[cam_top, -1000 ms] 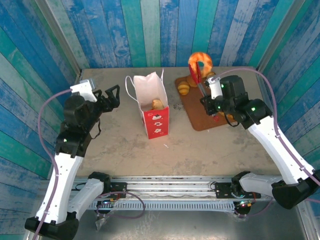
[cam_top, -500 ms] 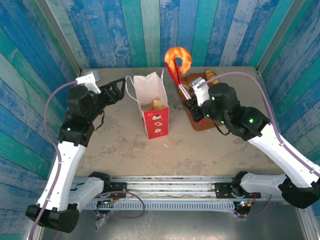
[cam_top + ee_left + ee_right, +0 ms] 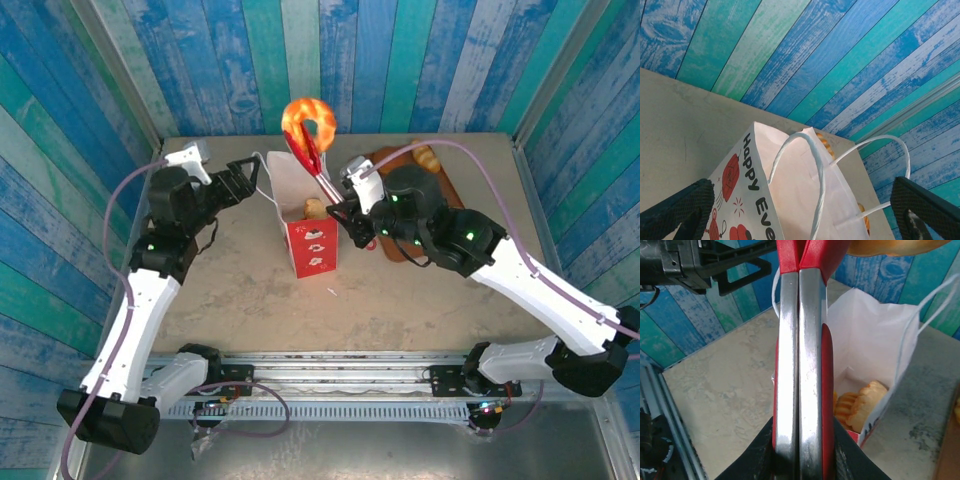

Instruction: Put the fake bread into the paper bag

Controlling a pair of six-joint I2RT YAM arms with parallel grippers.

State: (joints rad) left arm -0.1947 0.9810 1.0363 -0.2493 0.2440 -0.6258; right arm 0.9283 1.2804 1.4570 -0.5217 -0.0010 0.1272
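The right gripper (image 3: 348, 212) is clamped on the red-handled tongs (image 3: 322, 172), whose arms are pressed together in the right wrist view. Beside it the paper bag (image 3: 311, 243) stands upright and open on the table (image 3: 230, 290), with one ridged piece of fake bread (image 3: 315, 208) inside. The left gripper (image 3: 240, 185) is spread wide at the bag's left handle, apparently not touching it. The tongs' tips pinch an orange ring-shaped pastry (image 3: 308, 118) above the bag's mouth. Farther back, a roll (image 3: 426, 155) lies on a brown board (image 3: 398, 252).
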